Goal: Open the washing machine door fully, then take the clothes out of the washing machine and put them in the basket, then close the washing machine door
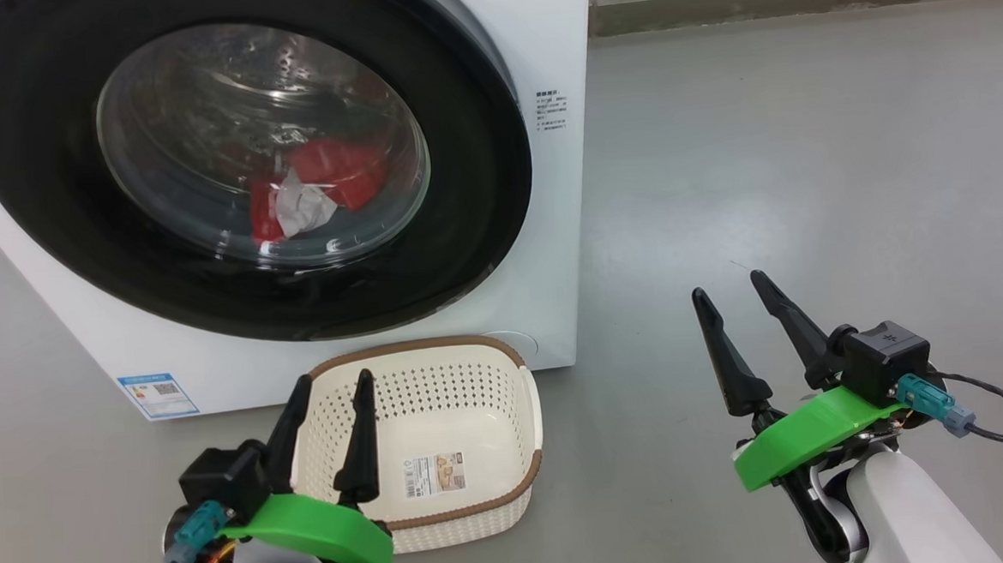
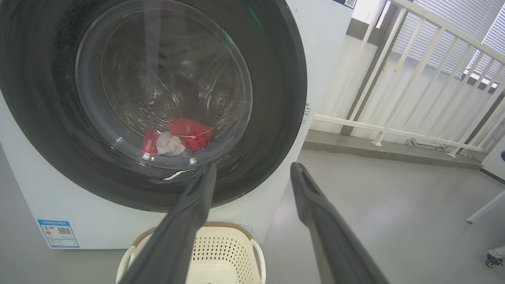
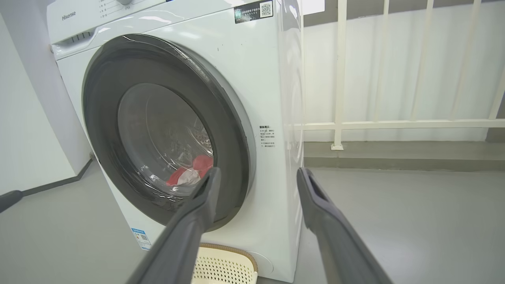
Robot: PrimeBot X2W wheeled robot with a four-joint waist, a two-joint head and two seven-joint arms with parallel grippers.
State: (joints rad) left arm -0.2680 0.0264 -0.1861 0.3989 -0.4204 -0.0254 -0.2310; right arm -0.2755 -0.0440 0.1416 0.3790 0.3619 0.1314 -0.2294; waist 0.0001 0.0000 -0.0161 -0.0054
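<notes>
Both sets of my jaws stood open and empty: left jaws just by the one basket [image 1: 455, 387], right jaws above bare floor [image 1: 802, 128]. That basket sat empty on the floor, just in front of the one washing machine [image 1: 558, 55]. Its single washing machine door [image 1: 34, 211] was shut. Behind the glass lay the clothes [image 1: 337, 170], a red-and-white heap I could not count.
</notes>
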